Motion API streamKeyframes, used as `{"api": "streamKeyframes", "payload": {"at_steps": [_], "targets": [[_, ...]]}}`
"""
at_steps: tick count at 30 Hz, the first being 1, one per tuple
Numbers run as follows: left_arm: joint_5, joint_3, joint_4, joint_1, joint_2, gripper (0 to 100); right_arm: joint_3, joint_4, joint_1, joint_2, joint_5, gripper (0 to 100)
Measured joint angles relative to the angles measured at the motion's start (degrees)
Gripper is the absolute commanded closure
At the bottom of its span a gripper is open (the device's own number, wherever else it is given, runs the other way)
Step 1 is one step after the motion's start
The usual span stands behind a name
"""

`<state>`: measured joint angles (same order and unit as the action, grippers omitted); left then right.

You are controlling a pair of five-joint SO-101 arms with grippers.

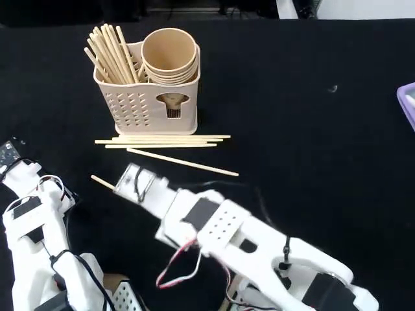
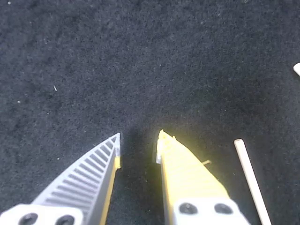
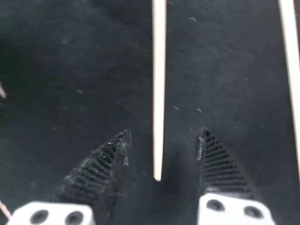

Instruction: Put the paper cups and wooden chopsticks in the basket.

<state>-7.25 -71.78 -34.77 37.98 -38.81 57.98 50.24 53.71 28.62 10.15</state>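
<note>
Right gripper: your right gripper [image 3: 165,136] has its black toothed fingers spread wide. It sits low on the near side of the basket, straddling the end of a single pale wooden chopstick [image 3: 159,89] without pinching it.
Left gripper: your left gripper [image 2: 138,140], with one yellow finger and one grey ribbed finger, is narrowly parted and holds nothing. Another loose chopstick [image 2: 251,180] lies just beside it, and you cannot tell which one it is relative to the basket.
Basket: the cream perforated plastic basket [image 1: 139,107] stands upright with two compartments.
Done: a stack of tan paper cups [image 1: 168,55] is nested in one compartment. A bunch of upright chopsticks [image 1: 110,55] fills the other.
Left to do: a row of loose chopsticks [image 1: 162,140] lies flat just in front of the basket. A slanted chopstick [image 1: 183,162] lies a little nearer you, and the straddled one is nearer again.
Progress: the task looks well past halfway, with only chopsticks left to load.
Around: a black cloth [image 1: 311,129] covers the table. A pale purple object [image 1: 407,103] sits well apart from the basket, on the cups' side.
In the way: the upright bunch fans out over its compartment and may crowd new sticks going in. The flat sticks on the cloth will likely need a low, careful pinch.
</note>
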Motion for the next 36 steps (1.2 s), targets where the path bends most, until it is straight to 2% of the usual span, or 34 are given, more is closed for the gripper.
{"api": "streamKeyframes", "payload": {"at_steps": [5,14,20,22,24,25,30,36], "targets": [[0.0,0.0,0.0,0.0,0.0,87,3.08,-4.31,0.0,0.0,0.26,77.6],[0.0,0.0,0.0,0.0,0.0,87,4.31,-4.84,0.18,-0.26,0.35,77.9],[0.0,0.0,0.0,0.0,0.0,87,3.43,-9.76,-3.69,-9.93,3.6,78.6],[0.0,0.0,0.0,0.0,0.0,87,1.23,-10.02,-5.19,-14.33,4.13,84.3],[0.0,0.0,0.0,0.0,0.0,87,-0.7,-10.11,-5.8,-16.79,4.4,95.0],[0.0,0.0,0.0,0.0,0.0,87,-1.41,-10.02,-6.33,-17.23,4.4,99.5],[0.0,0.0,0.0,0.0,0.0,87,-3.69,-6.15,-8.26,-16.79,4.66,98.6],[0.0,0.0,0.0,0.0,0.0,87,-7.38,2.99,-18.37,-8.0,15.3,98.7]]}}
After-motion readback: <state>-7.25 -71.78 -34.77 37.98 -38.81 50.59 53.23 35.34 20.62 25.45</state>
